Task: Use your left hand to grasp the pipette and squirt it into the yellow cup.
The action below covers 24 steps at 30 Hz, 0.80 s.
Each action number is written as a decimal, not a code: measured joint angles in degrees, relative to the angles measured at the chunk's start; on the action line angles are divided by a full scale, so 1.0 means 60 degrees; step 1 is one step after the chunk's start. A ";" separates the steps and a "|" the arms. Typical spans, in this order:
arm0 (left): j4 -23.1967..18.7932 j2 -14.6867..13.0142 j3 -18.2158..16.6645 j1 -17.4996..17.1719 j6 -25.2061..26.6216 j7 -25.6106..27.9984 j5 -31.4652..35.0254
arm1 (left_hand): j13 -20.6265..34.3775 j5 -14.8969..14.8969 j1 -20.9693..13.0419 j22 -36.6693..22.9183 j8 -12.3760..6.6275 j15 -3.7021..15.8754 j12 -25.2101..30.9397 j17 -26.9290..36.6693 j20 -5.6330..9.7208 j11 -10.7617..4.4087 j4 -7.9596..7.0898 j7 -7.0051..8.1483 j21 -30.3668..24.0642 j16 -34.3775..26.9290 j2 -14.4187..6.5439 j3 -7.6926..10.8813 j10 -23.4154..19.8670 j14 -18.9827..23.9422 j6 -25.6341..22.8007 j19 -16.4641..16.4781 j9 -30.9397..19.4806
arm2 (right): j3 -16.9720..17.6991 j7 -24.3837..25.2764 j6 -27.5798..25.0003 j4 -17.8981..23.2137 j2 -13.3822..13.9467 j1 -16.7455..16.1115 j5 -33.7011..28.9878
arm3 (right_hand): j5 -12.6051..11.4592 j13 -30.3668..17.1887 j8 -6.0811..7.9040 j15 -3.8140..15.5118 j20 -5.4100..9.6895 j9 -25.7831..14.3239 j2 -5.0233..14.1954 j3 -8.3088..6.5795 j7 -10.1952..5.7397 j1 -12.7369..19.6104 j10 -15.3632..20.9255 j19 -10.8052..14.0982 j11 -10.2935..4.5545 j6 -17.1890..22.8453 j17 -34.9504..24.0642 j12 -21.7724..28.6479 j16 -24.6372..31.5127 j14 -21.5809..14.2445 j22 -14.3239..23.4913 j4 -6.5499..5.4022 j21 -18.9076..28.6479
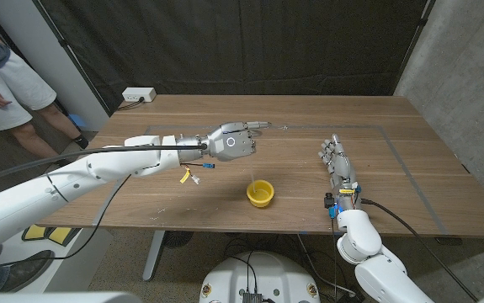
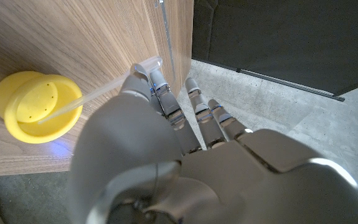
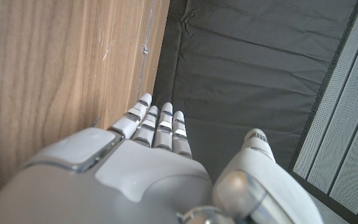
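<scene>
My left hand (image 1: 231,141) hovers above the table's middle and grips the clear pipette (image 1: 252,172), bulb end up by the fingers. The thin stem slants down toward the yellow cup (image 1: 260,193), which stands just below and to the right of the hand. In the left wrist view the pipette (image 2: 82,98) runs from my fingers (image 2: 157,84) to its tip over the mouth of the yellow cup (image 2: 32,106). My right hand (image 1: 338,160) hovers above the table well right of the cup, fingers straight and apart, holding nothing.
A white power strip (image 1: 138,95) sits at the table's far left corner. A person (image 1: 2,76) stands beyond the left edge. Thin tape lines (image 1: 393,143) mark a rectangle on the tabletop. Small yellow and blue cable tags (image 1: 193,174) hang under my left wrist.
</scene>
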State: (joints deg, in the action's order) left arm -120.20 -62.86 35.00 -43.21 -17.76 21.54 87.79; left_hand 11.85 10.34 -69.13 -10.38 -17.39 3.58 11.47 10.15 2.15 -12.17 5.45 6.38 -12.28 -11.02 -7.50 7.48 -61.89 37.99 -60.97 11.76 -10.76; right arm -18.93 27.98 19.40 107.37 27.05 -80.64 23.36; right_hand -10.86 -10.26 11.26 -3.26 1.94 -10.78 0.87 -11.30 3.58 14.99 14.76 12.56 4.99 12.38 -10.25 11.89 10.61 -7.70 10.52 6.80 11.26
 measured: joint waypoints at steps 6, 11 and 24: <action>0.0071 0.0093 0.0076 0.0036 0.0046 0.0057 -0.0005 | -0.0002 0.0011 -0.0026 0.0000 -0.0038 0.0003 0.0014 0.0000 0.0000 -0.0016 -0.0001 0.0010 0.0000 -0.0038 -0.0027 0.0081 -0.0190 0.0104 -0.0111 0.0000 -0.0001 | 0.0012 -0.0006 -0.0001 -0.0002 0.0010 -0.0001 0.0035 | 0.0000 0.0000 0.0000 0.0000 0.0000 0.0000 0.0000 0.0000 0.0000 0.0000 0.0000 0.0000 0.0000 0.0000 0.0000 0.0000 0.0000 0.0000 0.0000 0.0000 0.0000; 0.0119 0.0160 0.0150 0.0065 0.0071 0.0056 -0.0006 | 0.0004 0.0011 -0.0039 0.0000 -0.0041 0.0013 0.0038 0.0000 -0.0001 -0.0016 -0.0001 0.0002 0.0000 -0.0038 -0.0040 0.0080 -0.0290 0.0158 -0.0204 -0.0001 -0.0002 | 0.0012 -0.0054 0.0008 -0.0081 0.0011 0.0011 0.0074 | 0.0000 0.0000 0.0000 0.0000 0.0000 0.0000 0.0000 0.0000 0.0019 0.0000 0.0000 0.0000 0.0000 0.0019 0.0000 0.0000 0.0000 0.0000 0.0000 0.0000 0.0000; 0.0164 0.0247 0.0284 0.0143 0.0080 -0.0096 0.0008 | 0.0049 0.0009 -0.0037 -0.0001 -0.0110 0.0034 0.0037 0.0000 0.0016 -0.0001 -0.0002 -0.0006 0.0000 -0.0038 -0.0038 0.0157 -0.0480 0.0237 -0.0267 0.0016 -0.0008 | 0.0012 -0.0116 0.0095 -0.0182 -0.0002 0.0026 0.0145 | 0.0000 0.0000 0.0000 0.0000 0.0001 0.0000 0.0000 0.0000 0.0019 0.0000 0.0000 -0.0001 0.0001 0.0018 0.0000 0.0000 0.0000 0.0001 0.0000 0.0000 0.0000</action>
State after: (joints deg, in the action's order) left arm -119.21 -61.38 36.71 -42.35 -17.28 20.97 87.84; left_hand 12.14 10.39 -69.36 -10.39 -18.05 3.78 11.69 10.15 2.25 -12.18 5.44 6.34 -12.28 -11.25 -7.73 8.42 -64.78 39.42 -62.57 11.86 -10.81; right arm -18.86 27.28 19.97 106.28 27.04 -80.48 24.23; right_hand -10.86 -10.26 11.26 -3.26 1.94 -10.78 0.87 -11.31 3.69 14.99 14.75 12.56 4.99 12.48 -10.24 11.89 10.61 -7.70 10.52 6.80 11.26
